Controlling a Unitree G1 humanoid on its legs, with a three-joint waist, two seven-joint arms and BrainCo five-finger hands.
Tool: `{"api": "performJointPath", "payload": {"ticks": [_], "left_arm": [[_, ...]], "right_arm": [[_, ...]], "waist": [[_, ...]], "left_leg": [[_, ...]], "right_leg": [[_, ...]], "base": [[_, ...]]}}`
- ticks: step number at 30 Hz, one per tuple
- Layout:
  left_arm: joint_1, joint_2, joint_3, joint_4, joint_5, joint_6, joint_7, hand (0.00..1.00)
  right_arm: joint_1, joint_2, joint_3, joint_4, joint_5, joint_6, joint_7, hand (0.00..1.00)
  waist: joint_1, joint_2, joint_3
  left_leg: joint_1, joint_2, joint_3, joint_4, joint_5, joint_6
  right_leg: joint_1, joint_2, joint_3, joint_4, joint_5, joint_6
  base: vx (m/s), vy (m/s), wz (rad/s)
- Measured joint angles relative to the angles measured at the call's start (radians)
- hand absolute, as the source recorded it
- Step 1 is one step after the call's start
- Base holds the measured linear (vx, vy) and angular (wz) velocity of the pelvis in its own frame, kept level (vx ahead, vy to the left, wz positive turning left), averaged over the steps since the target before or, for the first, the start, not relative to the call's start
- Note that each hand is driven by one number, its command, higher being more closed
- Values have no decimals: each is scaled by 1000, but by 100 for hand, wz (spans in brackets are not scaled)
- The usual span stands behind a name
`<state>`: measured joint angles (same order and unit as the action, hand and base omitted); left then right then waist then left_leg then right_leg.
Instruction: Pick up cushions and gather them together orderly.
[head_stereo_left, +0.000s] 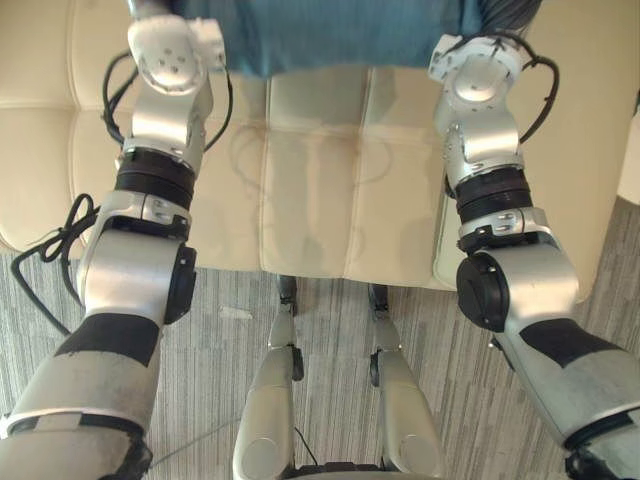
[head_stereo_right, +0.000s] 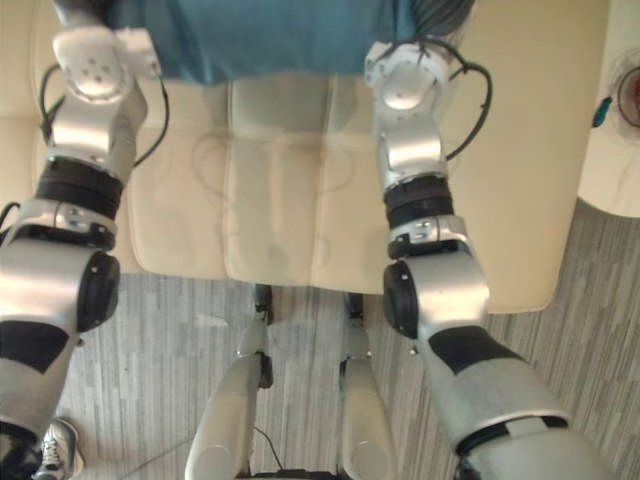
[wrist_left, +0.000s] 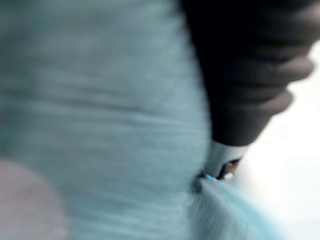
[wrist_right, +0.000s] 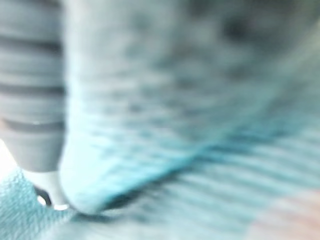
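A teal cushion is held up above the cream sofa. The left hand and right hand flank it; whether their fingers are keeping their grip or opening cannot be told.

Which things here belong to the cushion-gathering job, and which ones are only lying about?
Belonging to the job:
- blue-green cushion
- left robot hand and right robot hand, both against the cushion
- cream sofa

Only lying about:
- small white scrap on the grey carpet
- a person's shoe
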<state>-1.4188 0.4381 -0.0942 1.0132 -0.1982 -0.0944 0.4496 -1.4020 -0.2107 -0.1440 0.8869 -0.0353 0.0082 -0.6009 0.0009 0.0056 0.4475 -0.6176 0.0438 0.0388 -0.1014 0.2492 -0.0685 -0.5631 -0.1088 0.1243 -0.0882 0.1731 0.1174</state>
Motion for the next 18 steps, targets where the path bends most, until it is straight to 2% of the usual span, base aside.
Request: {"api": "performJointPath", "payload": {"ticks": [1, 3, 7, 12, 15, 18], "left_arm": [[2, -12, 22, 0, 0, 5, -8, 0], [28, -66, 97, -1, -1, 22, -23, 0], [149, -157, 195, -56, -10, 21, -25, 0], [268, -182, 227, -178, -20, 14, -37, 0], [346, -192, 221, -236, -21, 14, -45, 0], [480, -189, 212, -371, -41, 9, -64, 0]], "right_arm": [[13, -3, 0, -1, 6, 2, 11, 0], [79, -4, 0, -6, 19, 23, 49, 0], [225, 36, 0, -86, 52, 40, 85, 0], [358, 51, 3, -265, 56, 28, 112, 0], [455, 47, 7, -348, 56, 18, 128, 0], [613, 34, 7, -500, 57, 14, 155, 0]], "waist": [[2, -1, 2], [8, -1, 50], [13, 0, 56], [25, 0, 56], [43, 0, 56], [57, 0, 55]], "left_leg": [[-18, 1, -2, 0, 3, 0], [-32, 4, -3, 0, 7, -3], [-50, 17, 5, 0, 7, -3], [-29, 40, 15, 0, 10, -9], [-1, 48, 22, 0, 9, -15], [51, 53, 13, -1, 5, -26]], "right_leg": [[-19, 0, 0, 0, 1, 2], [-31, 3, 0, 0, 3, 3], [-54, 11, 2, 7, 3, 3], [-62, 36, 6, 58, -2, 1], [-62, 45, 12, 112, -36, -10], [-39, 55, 10, 175, -73, -13]], "base": [[-23, 31, 2], [-20, 50, 0], [3, 27, -6], [-12, 22, -11], [-42, 7, -6], [-37, 0, 6]]}}
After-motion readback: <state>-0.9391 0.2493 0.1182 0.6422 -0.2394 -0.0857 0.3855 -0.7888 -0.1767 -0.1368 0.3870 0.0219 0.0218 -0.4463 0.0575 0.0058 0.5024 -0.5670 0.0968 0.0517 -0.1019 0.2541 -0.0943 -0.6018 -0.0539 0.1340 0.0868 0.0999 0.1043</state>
